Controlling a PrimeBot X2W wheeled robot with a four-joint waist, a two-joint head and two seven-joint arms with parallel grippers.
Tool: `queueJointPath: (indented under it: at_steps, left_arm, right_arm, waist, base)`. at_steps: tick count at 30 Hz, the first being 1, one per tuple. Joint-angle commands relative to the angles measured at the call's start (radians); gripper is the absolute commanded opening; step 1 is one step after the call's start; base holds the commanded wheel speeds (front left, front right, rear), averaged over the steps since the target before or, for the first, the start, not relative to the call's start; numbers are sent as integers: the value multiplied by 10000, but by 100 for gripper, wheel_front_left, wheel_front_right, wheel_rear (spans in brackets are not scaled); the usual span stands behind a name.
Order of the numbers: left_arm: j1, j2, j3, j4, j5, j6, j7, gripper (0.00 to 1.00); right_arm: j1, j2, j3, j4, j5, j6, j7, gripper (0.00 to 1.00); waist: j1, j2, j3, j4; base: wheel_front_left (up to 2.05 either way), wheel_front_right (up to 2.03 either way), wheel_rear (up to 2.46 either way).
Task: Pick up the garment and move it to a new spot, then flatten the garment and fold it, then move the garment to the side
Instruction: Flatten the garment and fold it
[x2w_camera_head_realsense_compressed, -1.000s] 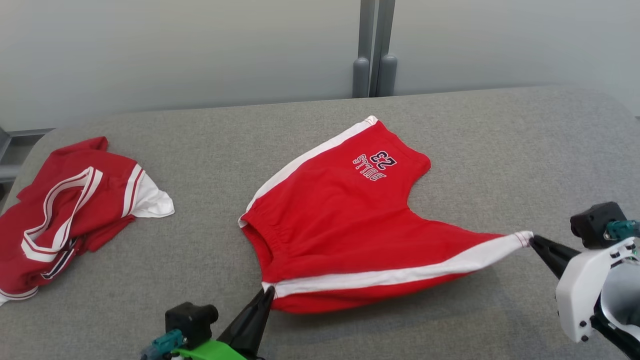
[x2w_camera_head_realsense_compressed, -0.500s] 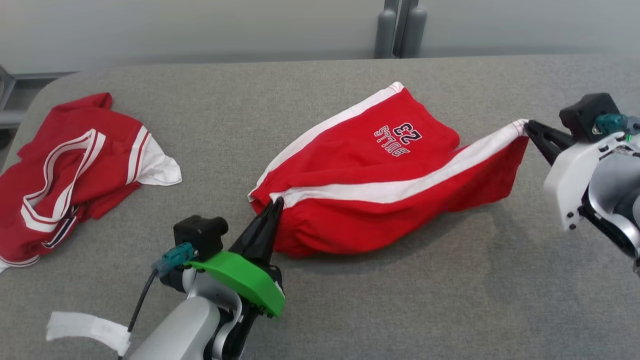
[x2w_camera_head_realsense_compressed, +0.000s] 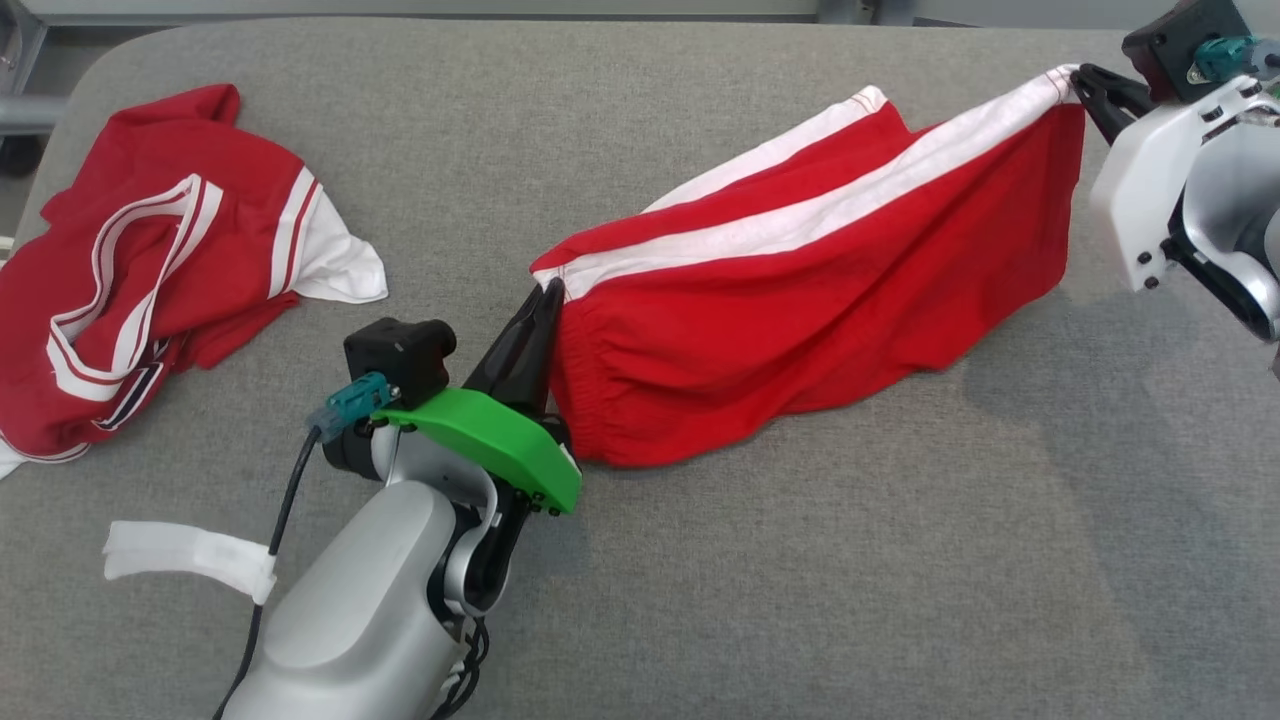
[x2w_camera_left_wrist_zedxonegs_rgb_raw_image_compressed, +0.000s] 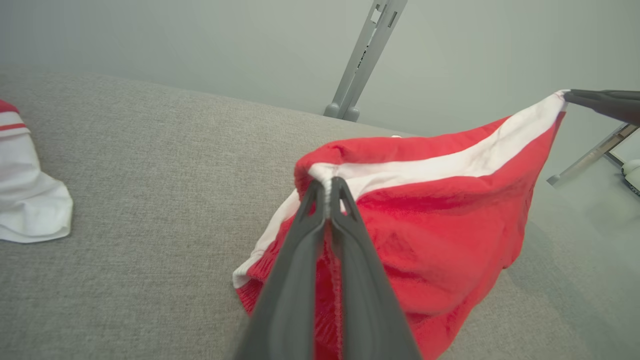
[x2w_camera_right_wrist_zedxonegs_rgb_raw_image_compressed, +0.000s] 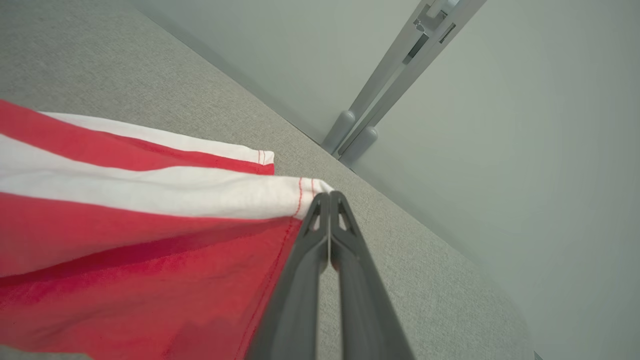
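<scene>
The garment (x2w_camera_head_realsense_compressed: 800, 300) is a pair of red shorts with white side stripes, folded over itself on the grey table (x2w_camera_head_realsense_compressed: 800, 600). My left gripper (x2w_camera_head_realsense_compressed: 553, 290) is shut on its waistband corner, where the white stripe begins (x2w_camera_left_wrist_zedxonegs_rgb_raw_image_compressed: 327, 185). My right gripper (x2w_camera_head_realsense_compressed: 1078, 75) is shut on the hem corner of the same white stripe (x2w_camera_right_wrist_zedxonegs_rgb_raw_image_compressed: 320, 192), holding it up at the far right. Between the two grips the stripe runs taut and the red cloth (x2w_camera_left_wrist_zedxonegs_rgb_raw_image_compressed: 440, 225) hangs down onto the table. The lower layer's white stripe (x2w_camera_right_wrist_zedxonegs_rgb_raw_image_compressed: 175, 142) lies flat behind.
A second red garment with white and striped trim (x2w_camera_head_realsense_compressed: 160, 260) lies crumpled at the table's left end, its white sleeve (x2w_camera_left_wrist_zedxonegs_rgb_raw_image_compressed: 30, 200) showing in the left wrist view. A white tag (x2w_camera_head_realsense_compressed: 190, 555) hangs from my left arm's cable. Grey posts (x2w_camera_right_wrist_zedxonegs_rgb_raw_image_compressed: 350, 135) stand behind the table.
Both grippers have carried the held stripe edge away from me over the lower leg, folding the shorts and hiding the printed lettering. The head camera has tilted down.
</scene>
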Motion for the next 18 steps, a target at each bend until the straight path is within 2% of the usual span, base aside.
queueJointPath:
  at_steps: [1,9,18]
  left_arm:
    - [-356,-42,29,140,45,-39,24,0]
    - [-1238,-306,72,876,52,-211,29,0]
    - [-1914,-608,97,1749,-73,-300,34,0]
  right_arm:
    - [-404,18,168,239,-73,-14,-140,0]
    - [-1891,257,960,1519,-182,-14,-428,0]
    - [-2717,639,1306,2883,1,-14,-856,0]
  waist:
    - [0,0,374,318]
    - [0,0,989,623]
    - [0,0,1467,826]
  base:
    - [0,0,0]
    - [0,0,0]
    - [0,0,0]
